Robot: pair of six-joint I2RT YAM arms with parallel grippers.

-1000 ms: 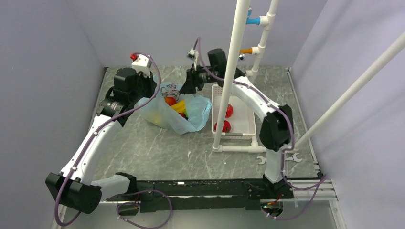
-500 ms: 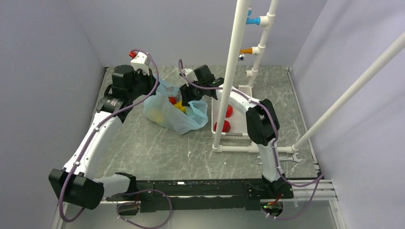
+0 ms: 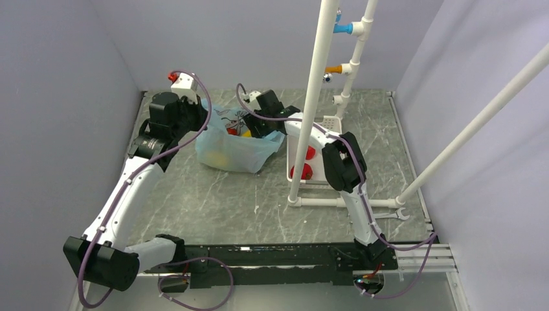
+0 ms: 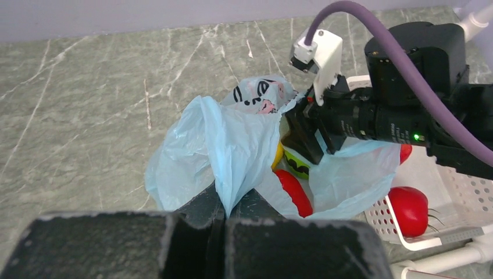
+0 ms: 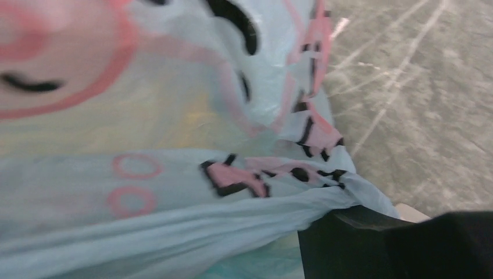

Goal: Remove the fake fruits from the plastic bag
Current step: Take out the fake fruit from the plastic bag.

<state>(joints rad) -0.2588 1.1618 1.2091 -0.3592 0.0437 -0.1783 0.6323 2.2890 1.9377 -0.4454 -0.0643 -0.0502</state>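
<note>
**Plastic bag** (image 3: 234, 150): light-blue, crinkled, with printed marks. It lies on the grey marbled table (image 3: 213, 201), slightly left of centre. The white slotted basket (image 3: 331, 124) is just to its right, and the bag's mouth faces that basket.

**Left gripper** (image 4: 224, 210): fingers pinched together on a raised fold at the bag's left side, with the film caught between them.

**Right gripper** (image 4: 300, 139): sits inside the bag's mouth, entering from the basket side, tips just over the fruit. Its fingers stand apart. Its own wrist view shows only 1 dark finger (image 5: 383, 244), with a twisted, printed part of the bag touching it.

**Bag contents, as seen:**
- 1 red piece (image 4: 293, 193), low in the opening.
- 1 yellow banana (image 4: 278, 157), partly behind film.
- 1 yellow-green piece (image 4: 297, 167) with black marks, directly under the right gripper.

**Basket contents:** 2 items, lying apart.
- Far red piece (image 3: 311, 151).
- Near red piece (image 3: 302, 172).
</note>
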